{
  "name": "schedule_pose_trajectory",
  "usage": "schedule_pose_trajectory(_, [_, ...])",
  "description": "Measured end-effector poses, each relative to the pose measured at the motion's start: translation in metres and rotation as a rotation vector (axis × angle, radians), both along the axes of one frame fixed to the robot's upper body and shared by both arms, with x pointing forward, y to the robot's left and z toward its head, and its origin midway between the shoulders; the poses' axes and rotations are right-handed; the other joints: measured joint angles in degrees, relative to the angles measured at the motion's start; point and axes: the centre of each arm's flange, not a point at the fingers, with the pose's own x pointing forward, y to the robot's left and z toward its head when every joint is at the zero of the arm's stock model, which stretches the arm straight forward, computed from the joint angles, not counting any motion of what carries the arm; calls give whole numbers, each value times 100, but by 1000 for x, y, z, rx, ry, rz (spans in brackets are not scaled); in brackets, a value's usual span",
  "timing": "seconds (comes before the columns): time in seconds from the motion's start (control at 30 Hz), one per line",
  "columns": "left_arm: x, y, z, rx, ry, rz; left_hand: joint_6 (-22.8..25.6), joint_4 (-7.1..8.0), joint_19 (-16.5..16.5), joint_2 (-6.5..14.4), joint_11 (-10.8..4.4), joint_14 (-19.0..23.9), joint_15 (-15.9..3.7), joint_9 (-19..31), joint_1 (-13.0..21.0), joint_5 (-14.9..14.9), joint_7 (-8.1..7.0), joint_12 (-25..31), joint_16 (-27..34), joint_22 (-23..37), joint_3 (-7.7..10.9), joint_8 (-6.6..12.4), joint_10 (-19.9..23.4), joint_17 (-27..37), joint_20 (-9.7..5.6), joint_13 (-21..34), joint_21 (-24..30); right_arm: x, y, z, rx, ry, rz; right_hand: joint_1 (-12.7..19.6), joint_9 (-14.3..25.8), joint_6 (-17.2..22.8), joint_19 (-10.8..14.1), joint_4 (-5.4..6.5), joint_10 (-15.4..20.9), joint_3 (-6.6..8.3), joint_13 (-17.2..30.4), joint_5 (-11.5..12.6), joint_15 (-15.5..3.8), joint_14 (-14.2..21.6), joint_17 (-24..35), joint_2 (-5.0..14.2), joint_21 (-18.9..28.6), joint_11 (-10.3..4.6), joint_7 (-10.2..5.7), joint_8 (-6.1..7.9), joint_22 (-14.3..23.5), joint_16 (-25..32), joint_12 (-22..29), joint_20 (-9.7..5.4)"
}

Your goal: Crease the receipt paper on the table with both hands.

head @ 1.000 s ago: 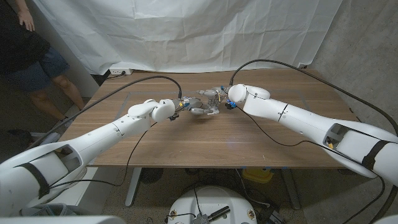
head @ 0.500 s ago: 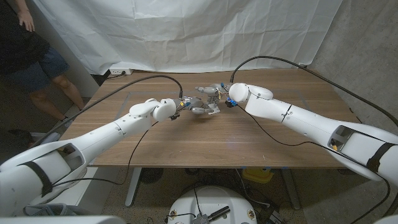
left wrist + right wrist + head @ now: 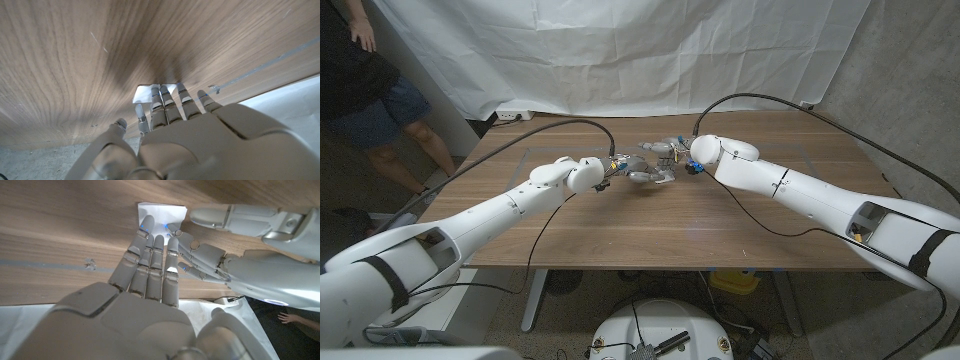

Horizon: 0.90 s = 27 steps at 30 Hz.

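The receipt paper [image 3: 161, 211] is a small white sheet on the wooden table [image 3: 720, 225], toward its far middle. In the head view my left hand [image 3: 642, 172] and right hand [image 3: 668, 152] meet there, fingertips close together. The right wrist view has my right hand [image 3: 152, 265] stretched out with its fingertips on the near part of the paper, while my left hand [image 3: 220, 255] reaches in from the side and its fingertips touch the paper's edge. Seen from the left wrist, my left hand [image 3: 175, 125] lies over the paper [image 3: 145, 93], with only a strip of white past the fingers.
A person [image 3: 365, 95] stands at the table's far left corner. A white cloth [image 3: 620, 50] hangs behind the table, with a power strip [image 3: 510, 116] at its foot. Black cables [image 3: 550, 128] trail over the tabletop from both arms.
My right hand has edged slightly to the right. My left hand has stayed almost where it was, still on the paper.
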Motion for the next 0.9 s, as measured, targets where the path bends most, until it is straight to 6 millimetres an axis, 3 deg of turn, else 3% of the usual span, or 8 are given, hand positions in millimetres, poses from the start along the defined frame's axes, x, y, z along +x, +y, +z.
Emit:
schedule_pose_trajectory(0.5, [0, 3, -1, -1, 1, 0, 0, -16, 0, 43, 11, 0, 0, -15, -43, 0, -1, -15, 0, 0, -15, 21, -8, 0, 0, -5, 0, 9, -3, -10, 10, 42, -14, -32, 14, 29, 0, -15, 0, -61, 0, 0, 0, 0, -4, -32, 0, -2, 28, 11, -27, 27, 0, -1])
schedule_pose_trajectory(0.9, [0, 5, -2, -3, -2, -1, 0, -16, -21, -1, 1, 0, 0, -4, 1, 0, -1, 0, 0, 0, -15, 21, 2, 1, -21, -4, 0, -8, -5, 3, 27, -56, -5, -31, 13, 29, 0, 9, -4, -84, 0, 33, 1, -1, -27, -31, 0, -6, 28, -22, -27, -18, -45, -1])
